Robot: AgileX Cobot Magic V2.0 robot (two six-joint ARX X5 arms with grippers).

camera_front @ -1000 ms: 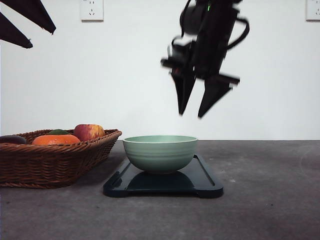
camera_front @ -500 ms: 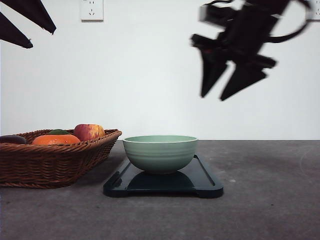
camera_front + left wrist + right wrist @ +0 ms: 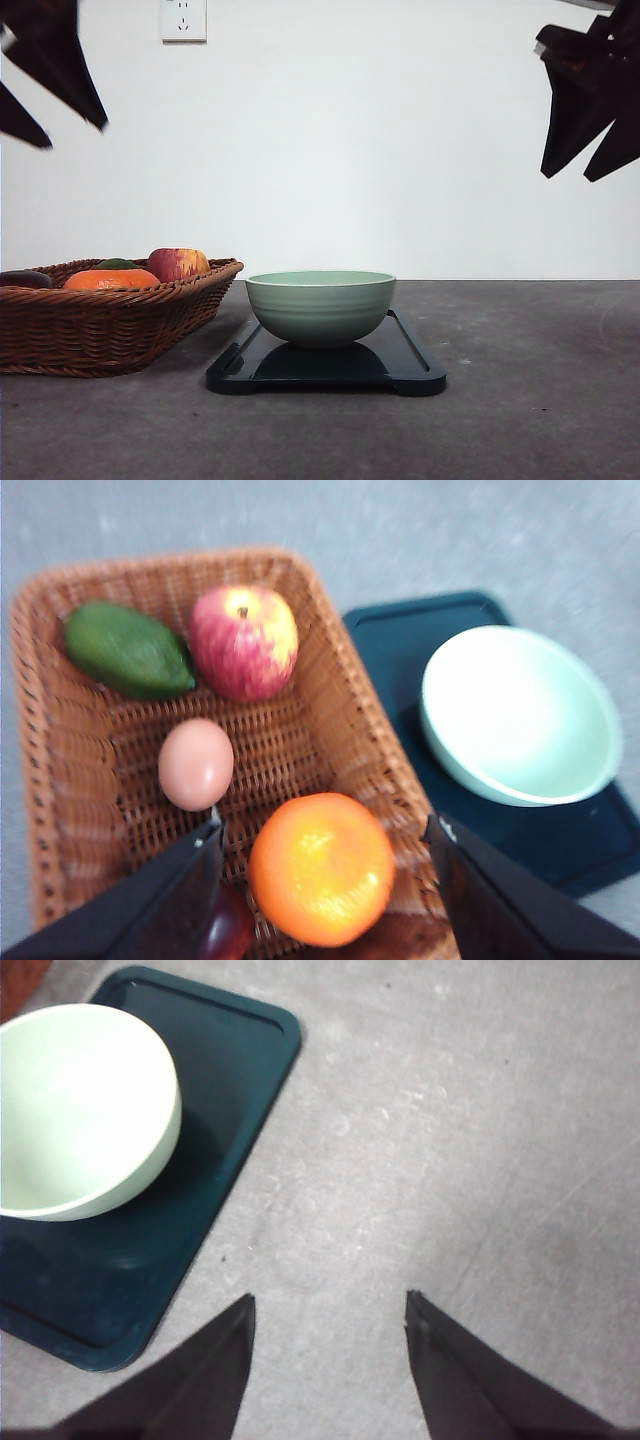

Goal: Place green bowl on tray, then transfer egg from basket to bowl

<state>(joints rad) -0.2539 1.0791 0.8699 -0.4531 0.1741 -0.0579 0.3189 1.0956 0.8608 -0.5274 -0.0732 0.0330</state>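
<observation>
2 grippers, left (image 3: 325,845) and right (image 3: 330,1315), are held spread and empty; green bowl (image 3: 320,305) is seated on tray (image 3: 410,365).

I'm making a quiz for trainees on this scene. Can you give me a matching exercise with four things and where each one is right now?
Things:
1. green bowl
2. egg
3. right claw
4. tray

Places:
A. lying in the wicker basket, between the apple and the orange
B. flat on the grey table, beside the basket
C. raised in the air to the right, open and empty
D. sitting on the tray, empty

Pairs: 1-D, 2-A, 3-C, 4-B
</observation>
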